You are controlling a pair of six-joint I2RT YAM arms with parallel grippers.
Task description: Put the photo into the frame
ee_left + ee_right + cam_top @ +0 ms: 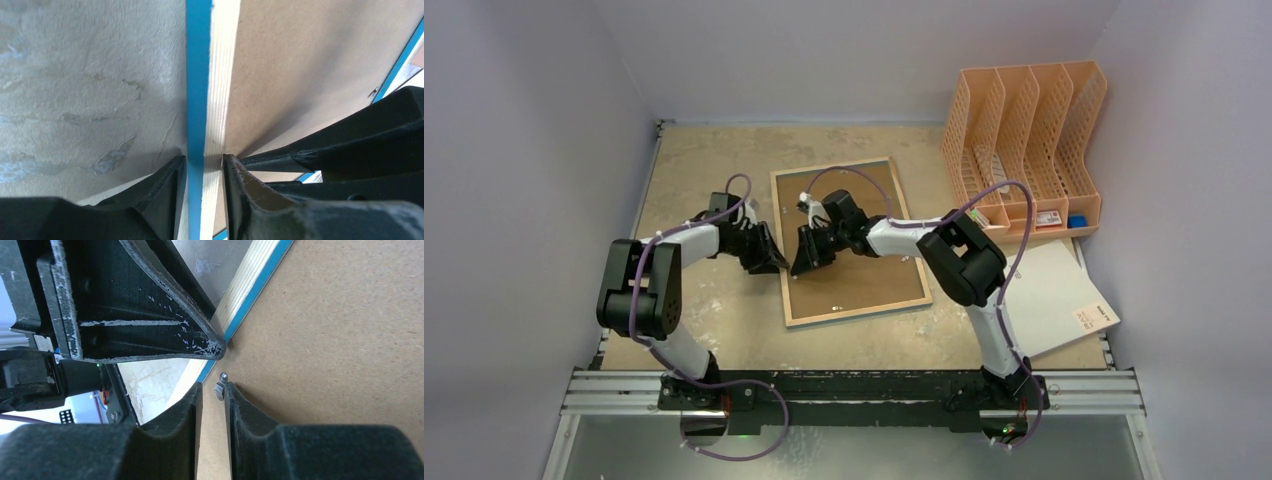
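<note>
Matt fibreboard backing (300,60), pale bare-wood frame (217,75)

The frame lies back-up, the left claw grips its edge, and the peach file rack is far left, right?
No: the top view shows the peach file rack far right. The frame does lie back-up, the left gripper gripping its edge.

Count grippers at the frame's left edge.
2. Left gripper clamps the left rail of the frame; right gripper sits just inside it over the backing board, fingertips either side of a small metal tab.
</note>
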